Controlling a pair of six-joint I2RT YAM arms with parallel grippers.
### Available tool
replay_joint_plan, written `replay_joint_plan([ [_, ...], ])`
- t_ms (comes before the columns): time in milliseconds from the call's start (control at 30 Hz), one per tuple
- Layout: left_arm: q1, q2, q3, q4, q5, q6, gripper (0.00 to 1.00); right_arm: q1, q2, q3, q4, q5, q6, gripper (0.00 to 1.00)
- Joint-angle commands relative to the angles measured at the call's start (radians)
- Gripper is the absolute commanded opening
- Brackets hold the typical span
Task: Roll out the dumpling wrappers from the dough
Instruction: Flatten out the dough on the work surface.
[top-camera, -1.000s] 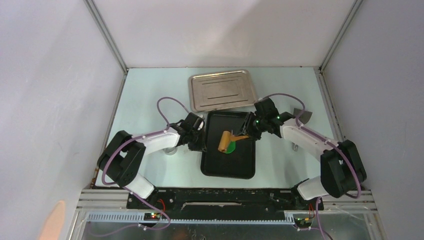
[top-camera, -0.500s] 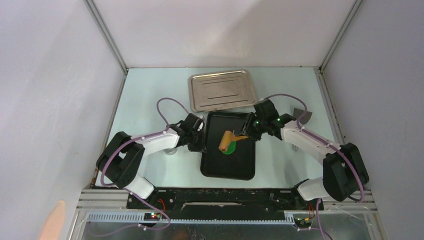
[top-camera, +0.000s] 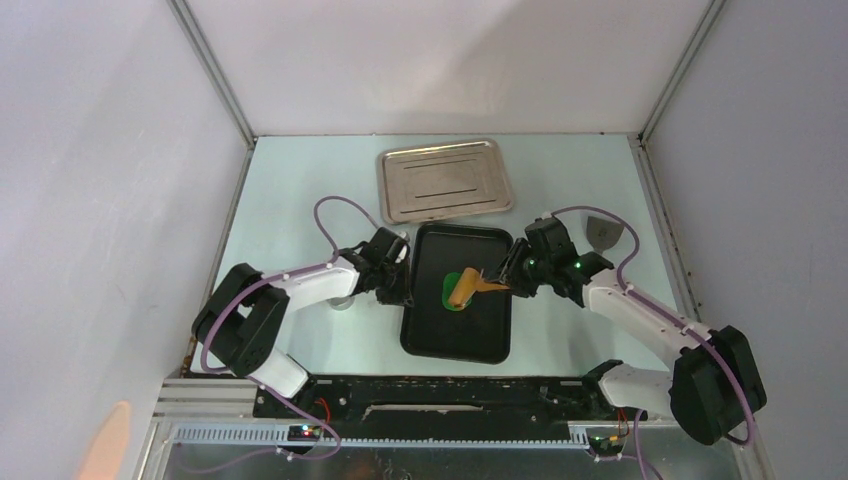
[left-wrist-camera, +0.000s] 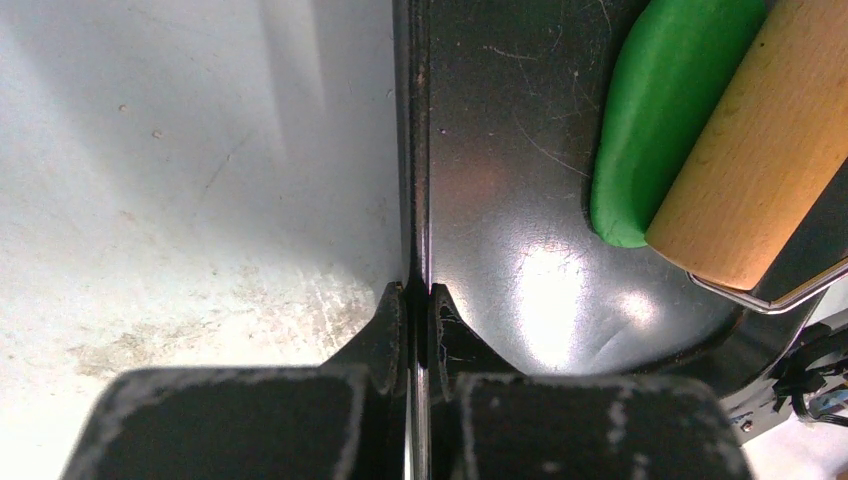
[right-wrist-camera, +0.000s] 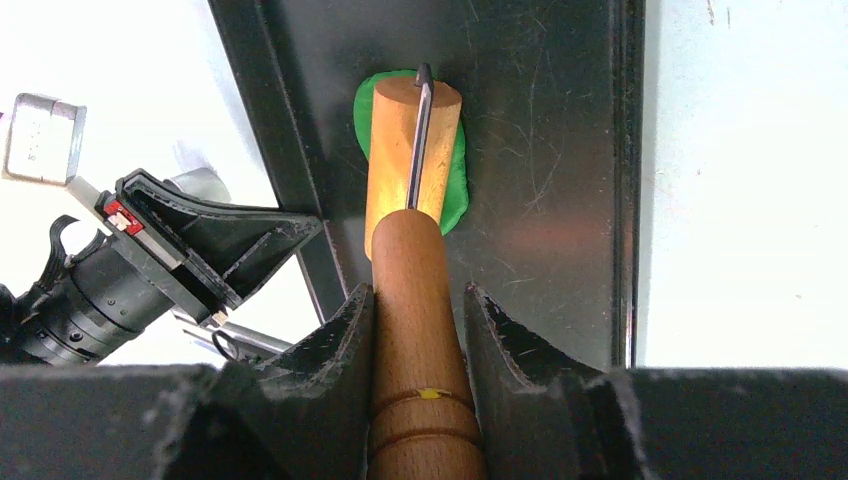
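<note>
**Stroke status.** I am driving the roller (right-wrist-camera: 392, 160) across the dough (left-wrist-camera: 650, 120). The barrel is now sitting further toward the right long edge of the black tray (right-wrist-camera: 540, 150) than it was a second ago. Green that was showing on the near-right side of the barrel is now showing mainly on its left side. My right wrist is standing further toward the right and near edges of the bench (top-camera: 300, 200). I am judging that one pass is being completed across the lump. The dough is still reading as a thick oval, so no dumpling wrappers are being produced yet and further passes are being called for.

**Grip.** My right jaws are gripping the roller's handle (right-wrist-camera: 415, 300), one finger on each side of it. My left jaws are clamping shut on the tray's left long rim, which I am taking as bracing the tray against the roller's push.

**Location.** The dough is lying on the tray floor about midway along its length. It is sitting somewhat nearer the left long edge than the right, and is touching the barrel that is resting on it.

**Orientation.** The dough's long axis is running roughly parallel to the tray's long edges, slightly skewed, and in line with the barrel above it. Rolling is therefore acting across the short axis, which I am judging to be widening the oval toward a round. The silver tray (top-camera: 443, 180) is lying just beyond the black tray's far edge.
</note>
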Motion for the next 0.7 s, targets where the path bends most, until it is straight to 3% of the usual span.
replay_joint_plan([
  [0,-0.006,-0.065,-0.005,-0.017,0.026,0.009,0.0,-0.029,0.06,-0.085,-0.412,0.287,-0.102,0.0],
  [533,-0.006,-0.059,-0.019,0.002,0.041,-0.007,0.0,-0.007,0.034,-0.081,-0.44,0.293,-0.113,0.0],
  [667,-0.006,-0.054,-0.015,0.003,0.046,-0.001,0.0,-0.002,0.029,-0.006,-0.46,0.285,-0.116,0.0],
])
